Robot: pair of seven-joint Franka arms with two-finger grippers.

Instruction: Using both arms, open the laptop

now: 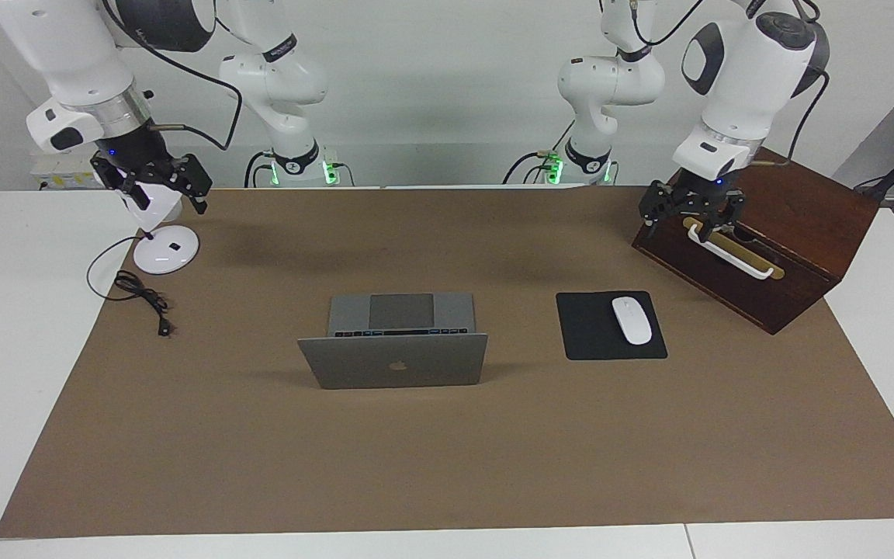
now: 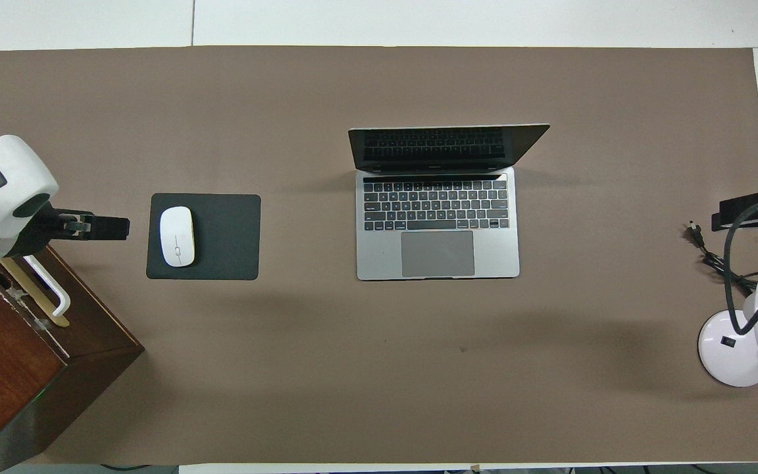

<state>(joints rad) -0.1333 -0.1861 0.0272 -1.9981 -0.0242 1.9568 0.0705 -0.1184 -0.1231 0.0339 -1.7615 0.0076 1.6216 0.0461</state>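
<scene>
The silver-grey laptop (image 1: pixel 396 361) stands open in the middle of the brown mat. Its lid is raised roughly upright, with the apple logo facing away from the robots. In the overhead view the laptop (image 2: pixel 438 253) shows its keyboard, trackpad and dark screen. My left gripper (image 1: pixel 691 216) hangs open and empty in front of the wooden box at the left arm's end; it also shows in the overhead view (image 2: pixel 99 227). My right gripper (image 1: pixel 158 185) hangs open and empty beyond the white lamp at the right arm's end, and shows in the overhead view (image 2: pixel 747 212). Both grippers are well away from the laptop.
A black mouse pad (image 1: pixel 590 341) with a white mouse (image 1: pixel 631 320) lies beside the laptop toward the left arm's end. A dark wooden box (image 1: pixel 788 248) with a white handle (image 1: pixel 726 250) stands past it. A white desk lamp (image 1: pixel 165 250) and its black cable (image 1: pixel 144 299) sit at the right arm's end.
</scene>
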